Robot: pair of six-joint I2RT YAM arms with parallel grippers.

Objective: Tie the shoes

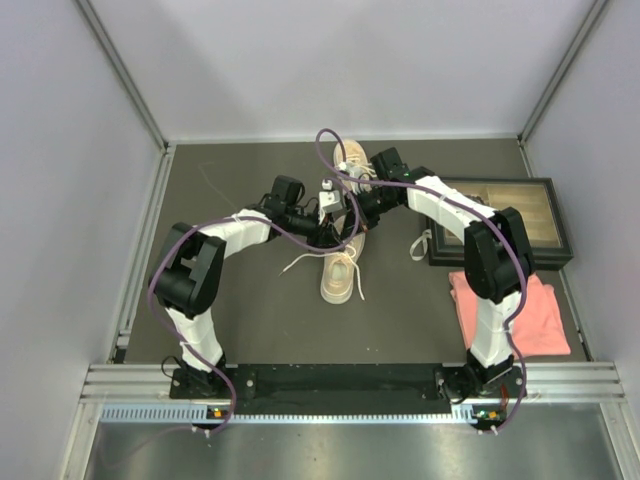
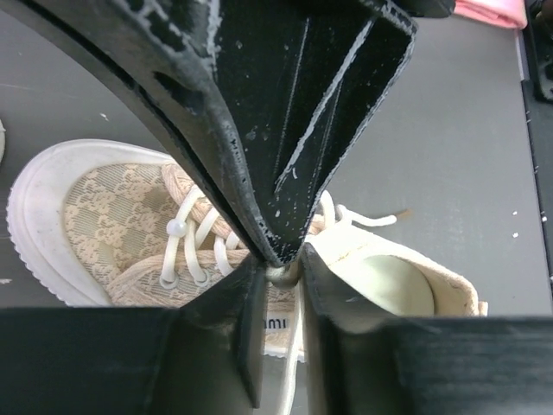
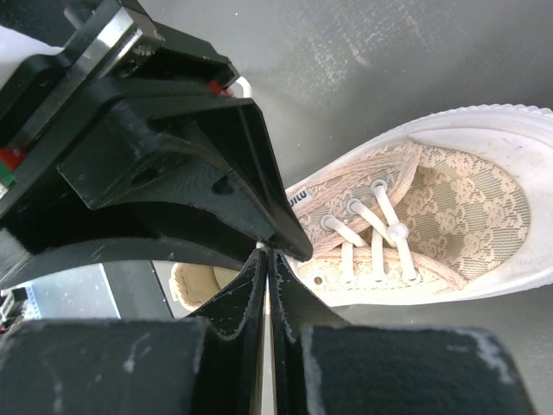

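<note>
while the far shoe (image 1: 355,160) waits at 12 o'clock from above, the near shoe (image 1: 338,275) lies mid-bench (image 1: 250,330), the left hand (image 1: 328,232) reaching in from 9 and the right hand (image 1: 355,210) from 2.

left wrist: its fingers (image 2: 246,320) stand nearly together around a white lace (image 2: 282,275) at 6 o'clock; whether they bite, i cannot tell.

right wrist: that hand is clenched at 6 o'clock, the near shoe stretching toward 3.

the lace looks limp and slick, the shoe light enough to slide; pinch the lace close to where it leaves the shoe.

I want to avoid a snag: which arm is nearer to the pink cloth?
Right. The right arm stands beside the pink cloth, overlapping its edge in the top view; the left arm stands at the opposite side, well apart.
</note>
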